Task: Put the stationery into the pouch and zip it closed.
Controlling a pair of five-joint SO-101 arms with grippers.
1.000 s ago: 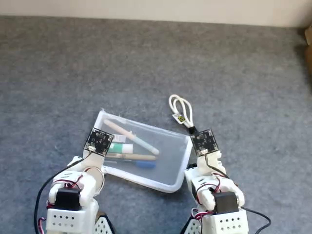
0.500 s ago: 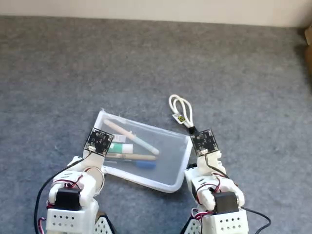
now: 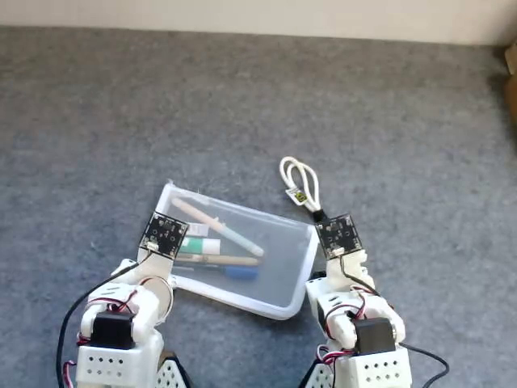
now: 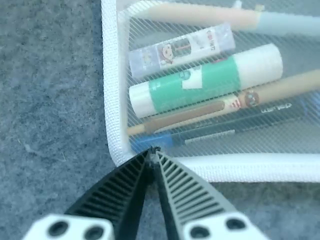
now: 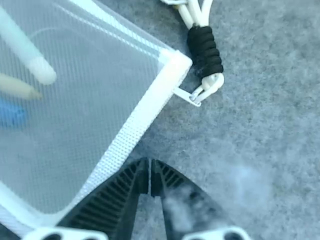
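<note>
Left end effector (image 4: 152, 151) abuts diagonally lying pouch (image 3: 287, 279).

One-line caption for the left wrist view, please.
Left gripper, shut, its tips at a corner of the mesh pouch holding a glue stick and pens.

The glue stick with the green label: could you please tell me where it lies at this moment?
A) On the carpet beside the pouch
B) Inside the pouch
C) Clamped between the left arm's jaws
B: the glue stick shows through the mesh wall of the pouch, lying inside its white edge.
</note>
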